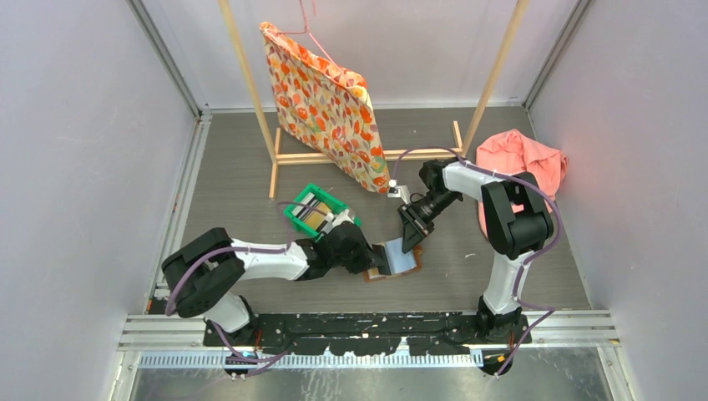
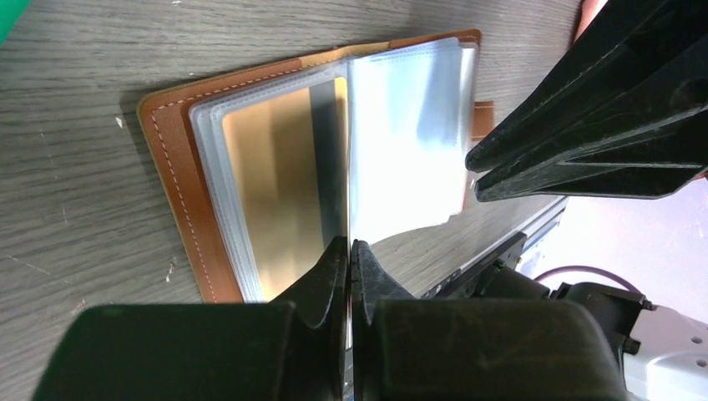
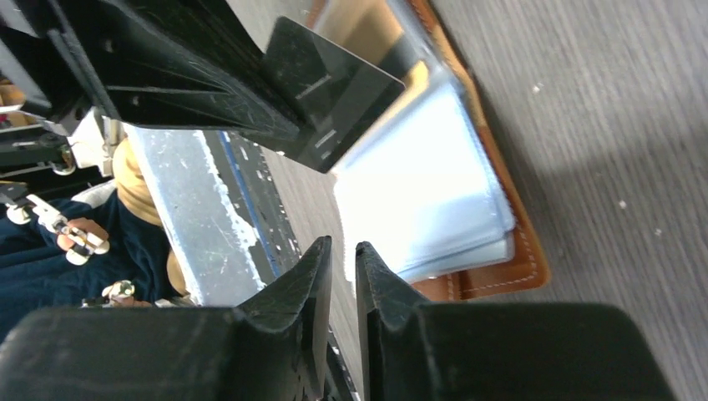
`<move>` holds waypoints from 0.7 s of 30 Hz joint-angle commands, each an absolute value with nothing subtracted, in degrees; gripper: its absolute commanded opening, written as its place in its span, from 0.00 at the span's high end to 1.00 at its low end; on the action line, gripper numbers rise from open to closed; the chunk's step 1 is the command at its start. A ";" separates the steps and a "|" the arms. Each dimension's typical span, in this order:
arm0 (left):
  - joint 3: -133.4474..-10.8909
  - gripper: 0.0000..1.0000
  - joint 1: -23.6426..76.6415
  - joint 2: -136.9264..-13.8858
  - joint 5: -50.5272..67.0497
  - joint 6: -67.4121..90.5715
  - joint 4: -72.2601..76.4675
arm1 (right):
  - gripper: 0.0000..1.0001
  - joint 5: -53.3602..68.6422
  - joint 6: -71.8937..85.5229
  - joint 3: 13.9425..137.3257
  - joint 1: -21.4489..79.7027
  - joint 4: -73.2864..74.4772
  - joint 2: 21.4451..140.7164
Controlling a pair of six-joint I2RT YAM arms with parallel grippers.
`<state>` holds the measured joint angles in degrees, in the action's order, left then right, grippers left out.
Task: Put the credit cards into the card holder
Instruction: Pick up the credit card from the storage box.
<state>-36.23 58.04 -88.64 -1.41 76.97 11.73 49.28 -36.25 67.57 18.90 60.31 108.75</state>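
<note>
The card holder [image 1: 399, 261] lies open on the table, brown leather [image 2: 171, 180] with clear plastic sleeves [image 2: 409, 125]; a gold-toned card shows in one sleeve. My left gripper [image 2: 349, 244] is shut on a thin dark credit card [image 3: 334, 92], held on edge with its far end at the holder's sleeves. My right gripper [image 3: 342, 244] hovers just beyond the holder's far side [image 3: 518, 251], its jaws a narrow gap apart with nothing between them. In the top view the left gripper [image 1: 367, 255] and the right gripper [image 1: 412, 242] flank the holder. More credit cards [image 1: 315, 212] sit in a green bin.
The green bin [image 1: 294, 219] stands just behind my left arm. A wooden rack [image 1: 275, 154] with a hanging floral bag [image 1: 330, 104] fills the back. A pink cloth [image 1: 526, 159] lies at the back right, behind my right arm.
</note>
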 commanded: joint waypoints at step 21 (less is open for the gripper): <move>-32.52 1.00 55.42 -80.11 15.48 55.13 37.81 | 0.47 72.26 -71.82 77.56 14.92 98.12 109.00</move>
